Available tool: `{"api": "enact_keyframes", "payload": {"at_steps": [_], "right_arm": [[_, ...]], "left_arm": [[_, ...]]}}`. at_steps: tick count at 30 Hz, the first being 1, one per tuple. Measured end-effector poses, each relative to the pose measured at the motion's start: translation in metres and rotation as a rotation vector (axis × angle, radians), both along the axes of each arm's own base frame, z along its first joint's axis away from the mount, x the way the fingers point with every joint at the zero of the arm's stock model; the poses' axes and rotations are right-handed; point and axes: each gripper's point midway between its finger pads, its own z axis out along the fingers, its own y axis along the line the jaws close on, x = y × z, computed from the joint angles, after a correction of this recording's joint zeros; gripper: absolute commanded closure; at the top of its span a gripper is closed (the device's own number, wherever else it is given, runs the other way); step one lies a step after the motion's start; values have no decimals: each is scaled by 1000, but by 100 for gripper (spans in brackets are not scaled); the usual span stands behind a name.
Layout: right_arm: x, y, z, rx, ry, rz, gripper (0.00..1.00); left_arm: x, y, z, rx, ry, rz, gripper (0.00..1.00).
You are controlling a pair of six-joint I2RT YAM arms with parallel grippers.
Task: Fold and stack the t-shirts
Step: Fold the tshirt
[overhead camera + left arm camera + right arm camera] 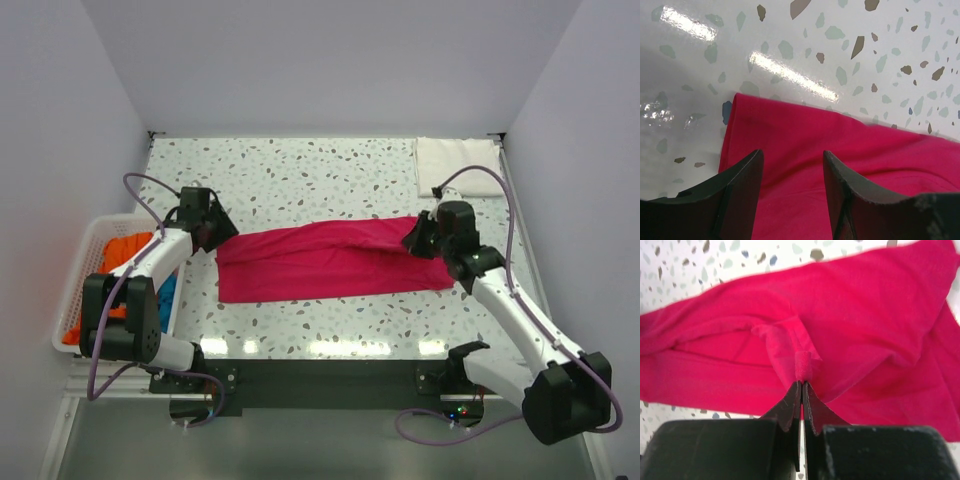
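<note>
Magenta t-shirt [330,262] lies lengthwise across the middle of the speckled counter [300,170], folded into a long band and rumpled along its upper edge. Your right pincer [801,385] is pressed together on a small raised tuck of that shirt near its right end. Your left pincer [792,162] stands spread above the shirt's left end, gripping nothing; whether its tips touch the cloth cannot be told. White t-shirt [458,165], folded to a rectangle, sits at the far right corner, well apart. Orange t-shirt [125,248] and blue t-shirt [167,292] lie in the white slotted basket [80,275] at the left edge, beside your left arm.
</note>
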Motion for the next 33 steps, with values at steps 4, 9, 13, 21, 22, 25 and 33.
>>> {"api": "enact_keyframes", "payload": {"at_steps": [4, 9, 13, 21, 22, 25, 33], "right_arm": [[-30, 3, -26, 19, 47, 20, 100], [-55, 9, -55, 30, 95, 51, 92], [-69, 15, -70, 31, 134, 85, 65], [-66, 11, -55, -8, 71, 85, 49], [-62, 12, -53, -15, 69, 84, 51], [-44, 17, -51, -35, 71, 89, 62], [-4, 34, -96, -106, 177, 121, 66]], "left_arm": [[0, 0, 0, 1, 0, 1, 44], [-2, 1, -1, 3, 1, 2, 44], [-5, 1, -3, 3, 6, 2, 44], [-4, 1, -1, 3, 0, 3, 44], [-4, 1, 0, 3, 0, 3, 44], [-4, 1, 0, 3, -1, 3, 44], [-4, 1, 0, 4, 0, 4, 44]]}}
